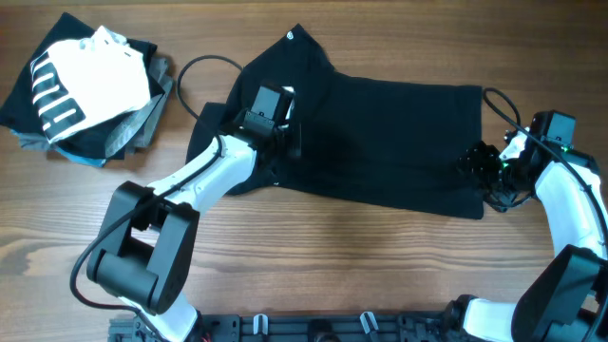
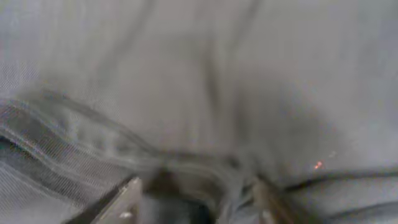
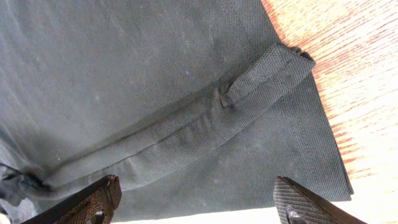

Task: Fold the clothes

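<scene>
The black T-shirt [image 1: 380, 142] lies spread across the middle of the table, with its small white neck tag [image 1: 291, 37] at the back. My left gripper [image 1: 285, 133] is just above the shirt's left part. In the blurred left wrist view its fingers [image 2: 199, 199] stand apart, with a wrinkle of the T-shirt [image 2: 205, 93] bunched between them. My right gripper [image 1: 480, 163] is at the shirt's right edge. In the right wrist view it [image 3: 196, 202] is open and empty just above the T-shirt [image 3: 155, 74], beside a folded hem ridge [image 3: 205, 124].
A pile of other clothes [image 1: 85, 90], black, white and grey, sits at the back left corner. A black cable [image 1: 204, 66] loops over the table behind the left arm. Bare wood [image 1: 332, 266] shows in front of the shirt.
</scene>
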Robot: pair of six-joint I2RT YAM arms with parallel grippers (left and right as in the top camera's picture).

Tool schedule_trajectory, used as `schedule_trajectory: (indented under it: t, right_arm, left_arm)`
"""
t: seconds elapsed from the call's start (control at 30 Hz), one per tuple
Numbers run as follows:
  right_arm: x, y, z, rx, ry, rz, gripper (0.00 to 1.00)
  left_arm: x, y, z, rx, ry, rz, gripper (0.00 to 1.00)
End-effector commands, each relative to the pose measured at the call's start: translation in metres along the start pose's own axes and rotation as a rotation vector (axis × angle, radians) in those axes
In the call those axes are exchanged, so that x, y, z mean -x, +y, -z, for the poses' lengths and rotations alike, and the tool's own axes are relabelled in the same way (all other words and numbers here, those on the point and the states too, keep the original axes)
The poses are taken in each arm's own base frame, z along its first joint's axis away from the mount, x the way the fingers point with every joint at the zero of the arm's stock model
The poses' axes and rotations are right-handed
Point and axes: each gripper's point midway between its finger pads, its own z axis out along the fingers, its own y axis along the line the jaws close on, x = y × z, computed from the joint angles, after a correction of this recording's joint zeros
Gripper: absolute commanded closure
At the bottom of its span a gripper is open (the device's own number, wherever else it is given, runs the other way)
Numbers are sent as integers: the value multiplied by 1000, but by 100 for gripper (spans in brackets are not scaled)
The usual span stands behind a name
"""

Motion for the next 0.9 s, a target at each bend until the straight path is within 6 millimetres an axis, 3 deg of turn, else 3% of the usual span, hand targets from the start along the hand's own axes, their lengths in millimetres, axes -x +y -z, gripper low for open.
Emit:
schedule_trajectory:
  t: [0.0, 0.13, 0.3, 0.33, 0.4, 0.43, 0.7, 0.77, 0.87]
  right_arm:
    - [4, 1, 0, -6, -9, 22, 16]
    - [5, 1, 0, -4, -15, 23, 16]
    - [5, 2, 0, -3, -16, 22, 16]
    - [6, 1, 0, -3, -17, 22, 16]
    - [5, 2, 0, -3, -16, 22, 16]
    - [5, 2, 0, -3, -16, 22, 16]
    - [8, 3, 0, 1, -28, 26, 16]
    - [10, 3, 0, 4, -35, 29, 16]
    - [11, 4, 0, 6, -40, 31, 16]
  left_arm:
    - [-6, 4, 7, 29, 29, -4, 32]
    - [-13, 7, 6, 40, 58, -2, 30]
    - [-28, 10, -14, 45, 113, -2, 40]
    - [-27, 9, -18, 34, 110, -2, 51]
    - [-20, 6, -20, 22, 78, -3, 86]
    - [-13, 4, -20, 13, 53, -3, 94]
    - [47, -2, -15, -57, -176, 16, 96]
    - [52, 0, -14, -59, -191, 21, 96]
    - [42, 2, -16, -55, -150, 24, 96]
